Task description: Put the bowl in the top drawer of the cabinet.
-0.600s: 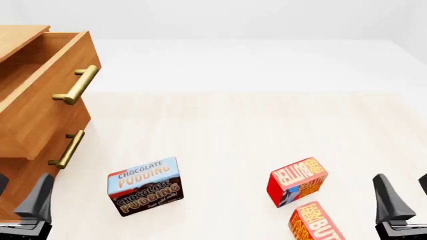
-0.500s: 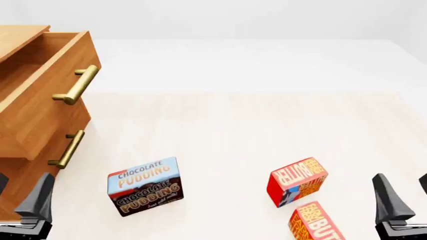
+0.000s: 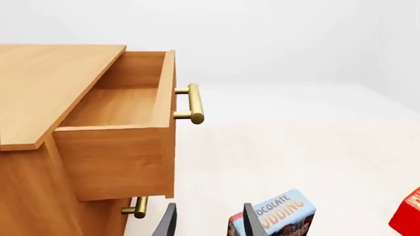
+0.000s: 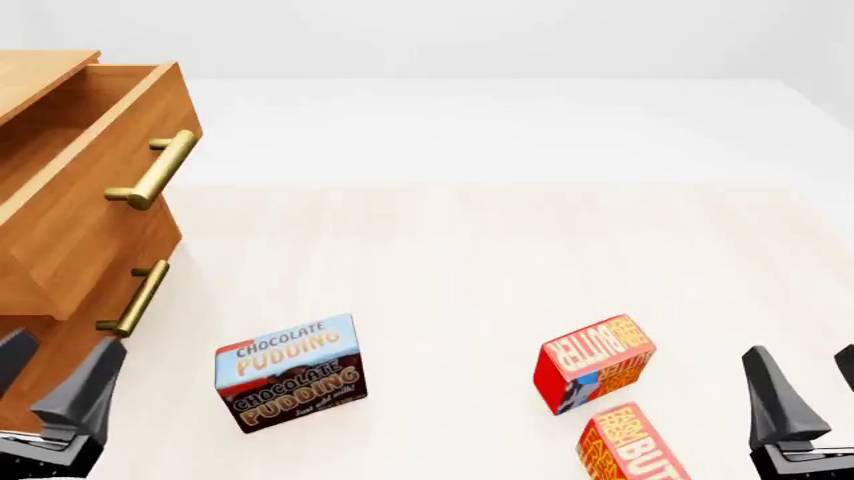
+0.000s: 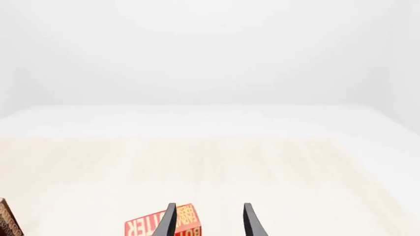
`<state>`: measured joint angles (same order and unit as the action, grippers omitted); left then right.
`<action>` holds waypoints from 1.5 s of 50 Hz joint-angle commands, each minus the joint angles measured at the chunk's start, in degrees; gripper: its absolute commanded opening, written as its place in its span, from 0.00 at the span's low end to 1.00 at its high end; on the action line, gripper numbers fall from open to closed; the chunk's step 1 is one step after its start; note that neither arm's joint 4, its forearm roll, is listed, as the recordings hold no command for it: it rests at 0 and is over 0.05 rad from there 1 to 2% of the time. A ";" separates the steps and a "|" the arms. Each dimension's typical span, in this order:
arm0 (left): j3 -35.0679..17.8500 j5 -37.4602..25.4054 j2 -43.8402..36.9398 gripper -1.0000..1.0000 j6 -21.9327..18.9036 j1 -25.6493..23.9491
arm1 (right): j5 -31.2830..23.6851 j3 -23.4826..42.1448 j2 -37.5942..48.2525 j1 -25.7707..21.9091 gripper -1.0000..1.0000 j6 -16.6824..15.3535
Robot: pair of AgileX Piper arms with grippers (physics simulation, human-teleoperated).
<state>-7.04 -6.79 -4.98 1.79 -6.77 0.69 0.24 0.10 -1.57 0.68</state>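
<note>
Top drawer (image 4: 80,190) pulled out, beyond left hand (image 4: 54,385).

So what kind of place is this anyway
Probably a simulated tabletop test scene, not a real room: a bare pale table, blank white surroundings, a wooden cabinet with its top drawer open, and stray food boxes.

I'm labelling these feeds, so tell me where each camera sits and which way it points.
Front: fixed above and behind the arms, facing forward and down at the table; both pincer tips show, left pincer, right pincer.
Left wrist: behind the left pincer, facing the cabinet and open top drawer.
Right wrist: behind the right pincer, facing across the table.
Shared: pudding box in front and left wrist; butter box in all three.
</note>
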 commanded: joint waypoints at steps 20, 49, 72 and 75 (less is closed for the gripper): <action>-13.36 -8.34 -14.75 1.00 1.07 -17.39 | -0.06 -0.01 0.02 -0.07 1.00 0.54; -22.52 -19.22 -18.75 1.00 0.59 -34.62 | 0.11 -0.03 -0.02 0.00 1.00 1.03; -23.28 -19.25 -18.34 1.00 1.63 -36.08 | 1.15 -0.01 -0.07 -0.82 1.00 0.95; -21.79 -17.86 -21.95 1.00 2.74 -39.30 | 1.04 -0.01 -0.07 -0.74 1.00 1.07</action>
<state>-29.79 -25.58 -23.90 3.55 -43.05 1.70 0.23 0.03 -2.28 1.64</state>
